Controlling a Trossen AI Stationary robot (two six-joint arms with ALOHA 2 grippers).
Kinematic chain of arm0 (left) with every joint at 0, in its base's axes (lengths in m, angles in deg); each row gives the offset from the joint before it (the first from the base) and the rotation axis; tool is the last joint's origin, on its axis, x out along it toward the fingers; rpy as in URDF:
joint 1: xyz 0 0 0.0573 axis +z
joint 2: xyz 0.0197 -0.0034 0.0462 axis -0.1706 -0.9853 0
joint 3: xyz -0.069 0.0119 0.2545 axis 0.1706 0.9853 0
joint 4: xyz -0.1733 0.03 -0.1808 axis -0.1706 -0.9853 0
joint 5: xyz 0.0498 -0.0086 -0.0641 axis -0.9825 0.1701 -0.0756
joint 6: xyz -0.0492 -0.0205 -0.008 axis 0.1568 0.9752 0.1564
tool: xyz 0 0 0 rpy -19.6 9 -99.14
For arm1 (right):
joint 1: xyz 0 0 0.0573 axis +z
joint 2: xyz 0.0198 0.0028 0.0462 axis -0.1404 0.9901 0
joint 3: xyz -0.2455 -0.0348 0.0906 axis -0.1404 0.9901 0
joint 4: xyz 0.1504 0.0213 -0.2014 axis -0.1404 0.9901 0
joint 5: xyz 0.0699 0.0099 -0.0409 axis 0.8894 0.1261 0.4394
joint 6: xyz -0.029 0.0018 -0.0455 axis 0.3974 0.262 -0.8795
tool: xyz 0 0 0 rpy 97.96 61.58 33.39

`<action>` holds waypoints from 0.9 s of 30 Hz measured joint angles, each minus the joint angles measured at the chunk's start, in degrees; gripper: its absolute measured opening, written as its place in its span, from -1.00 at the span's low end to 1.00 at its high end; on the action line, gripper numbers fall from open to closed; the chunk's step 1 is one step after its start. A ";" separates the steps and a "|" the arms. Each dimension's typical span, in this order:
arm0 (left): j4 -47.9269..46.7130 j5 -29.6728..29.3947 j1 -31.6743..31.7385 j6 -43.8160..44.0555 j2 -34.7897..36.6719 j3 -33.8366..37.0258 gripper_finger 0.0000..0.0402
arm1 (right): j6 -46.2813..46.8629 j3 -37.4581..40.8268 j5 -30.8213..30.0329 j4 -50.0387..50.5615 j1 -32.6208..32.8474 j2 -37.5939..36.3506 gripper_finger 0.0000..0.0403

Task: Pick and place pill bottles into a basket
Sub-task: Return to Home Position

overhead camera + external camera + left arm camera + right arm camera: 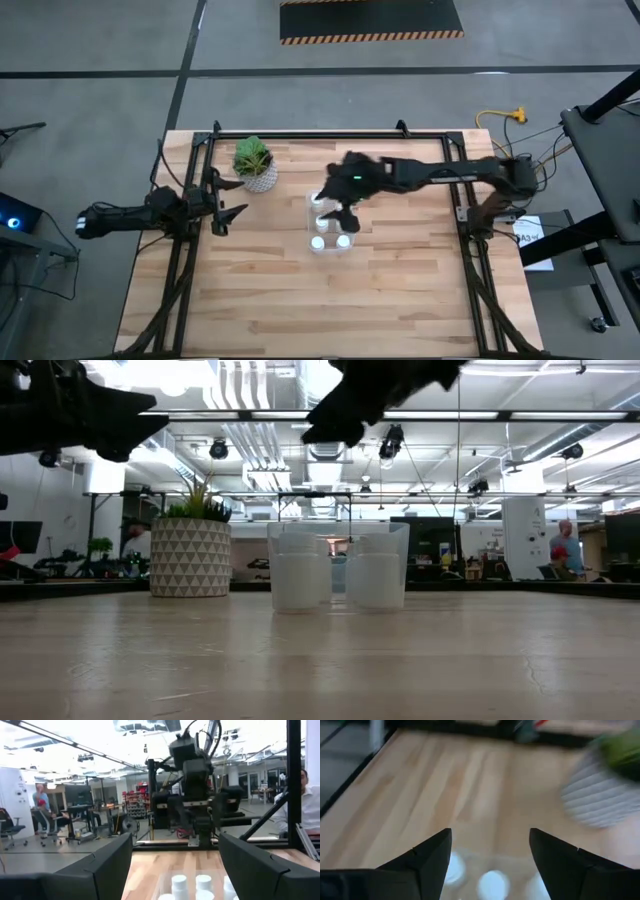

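The clear basket (pixel 311 222) stands at the table's middle, and several white pill bottles (pixel 318 242) stand upright in it. They show side on in the low view (pixel 298 580), and their caps show in the left wrist view (pixel 179 881) and the right wrist view (pixel 492 883). My right gripper (pixel 347 216) hangs open and empty above the basket (pixel 338 538); its fingers spread over the caps in the right wrist view (pixel 490 850). My left gripper (pixel 228 215) waits open and empty at the table's left side, pointing toward the basket.
A white patterned pot with a green plant (pixel 256 166) stands at the far side, left of the basket, and shows in the low view (pixel 191 556). Black frame rails run along the table's left and right edges. Bare wood lies on the near side of the basket.
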 joint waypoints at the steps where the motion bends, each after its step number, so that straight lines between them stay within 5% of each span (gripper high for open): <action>1: 0.13 -0.03 -0.01 -0.11 -0.30 0.00 0.38 | 0.64 3.65 -2.04 -4.46 0.00 -2.49 0.26; 10: 0.57 -0.16 -0.01 -0.25 0.33 0.13 0.38 | 3.66 30.78 -6.69 -38.51 0.00 -21.45 0.25; 18: 0.20 -0.30 -0.01 0.99 -1.61 0.27 0.38 | 3.24 42.27 -6.66 -39.83 -0.06 -34.19 0.30; 27: 0.60 -0.30 -0.01 1.02 -3.41 0.79 0.38 | 9.93 46.96 -6.65 -39.11 -0.23 -40.19 0.28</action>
